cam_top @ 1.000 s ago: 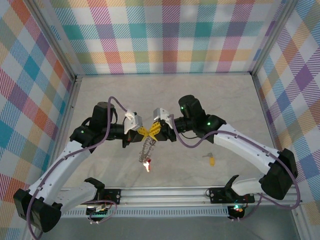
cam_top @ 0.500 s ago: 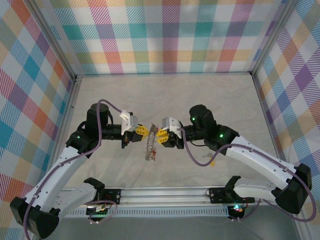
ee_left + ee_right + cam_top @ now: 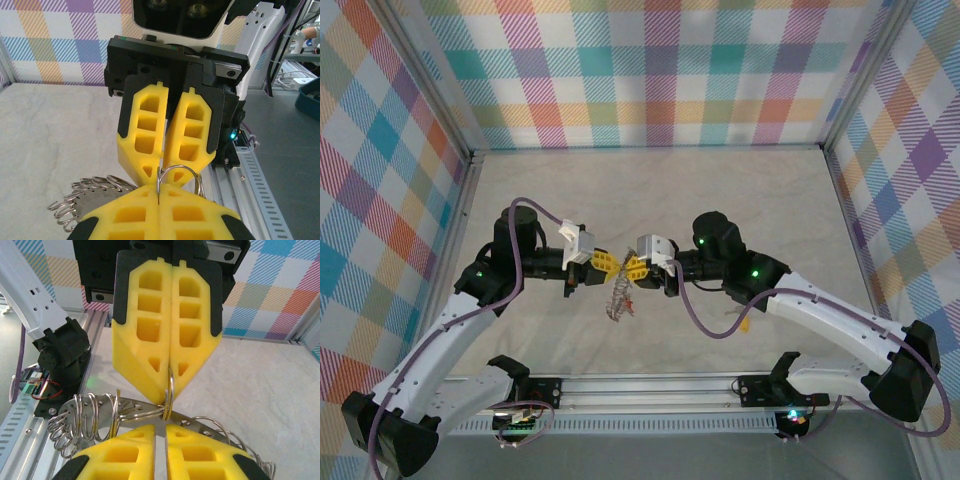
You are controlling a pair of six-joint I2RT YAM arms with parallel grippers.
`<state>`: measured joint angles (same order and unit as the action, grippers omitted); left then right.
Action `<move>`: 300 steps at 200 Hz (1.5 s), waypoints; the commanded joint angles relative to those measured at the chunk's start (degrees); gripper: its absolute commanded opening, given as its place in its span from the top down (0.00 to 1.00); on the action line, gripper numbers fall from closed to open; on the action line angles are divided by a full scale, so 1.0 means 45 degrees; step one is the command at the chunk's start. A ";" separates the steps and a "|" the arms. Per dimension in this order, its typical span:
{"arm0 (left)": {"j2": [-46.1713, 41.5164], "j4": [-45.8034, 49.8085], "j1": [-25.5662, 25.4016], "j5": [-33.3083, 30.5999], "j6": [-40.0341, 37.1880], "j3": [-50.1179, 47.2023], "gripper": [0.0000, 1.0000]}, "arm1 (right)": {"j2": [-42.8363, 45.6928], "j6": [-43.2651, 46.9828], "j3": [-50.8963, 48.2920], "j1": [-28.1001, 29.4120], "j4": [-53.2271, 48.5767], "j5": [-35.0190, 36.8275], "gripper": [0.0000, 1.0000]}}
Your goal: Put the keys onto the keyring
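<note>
The left gripper [image 3: 169, 383] clamps a thin loop of the keyring [image 3: 618, 297], which hangs just below both tips and looks light, stiff, slippery (best pinched on bare wire); the right gripper [image 3: 163, 167] opposite is near-closed, grip unclear.

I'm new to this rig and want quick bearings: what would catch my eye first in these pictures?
The yellow-fingered left pincer and right pincer meet tip to tip at the middle of the table. Only the left is closed on the silver keyring, whose fringe of small rings dangles below them. Loud plaid walls box in the pale tabletop on three sides.
</note>
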<state>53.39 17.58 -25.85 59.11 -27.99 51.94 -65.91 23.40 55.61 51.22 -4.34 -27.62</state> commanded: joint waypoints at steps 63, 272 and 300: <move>0.0025 -0.0480 -0.0154 0.0552 -0.0138 0.0429 1.00 | 0.0145 -0.0497 0.0100 0.0199 0.1178 -0.0311 0.86; -0.0422 0.1456 -0.0137 -0.0023 -0.1331 0.0502 0.72 | 0.0215 -0.0313 -0.0511 0.0258 0.1224 -0.0701 1.00; -0.0611 0.2366 -0.0155 -0.1111 -0.2034 0.0746 0.66 | -0.0282 0.0551 0.0638 0.0258 -0.1171 -0.0251 1.00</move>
<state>52.10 23.53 -25.87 57.30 -33.12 52.66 -66.04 21.76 53.63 52.12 -2.87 -28.84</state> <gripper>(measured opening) 0.333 0.050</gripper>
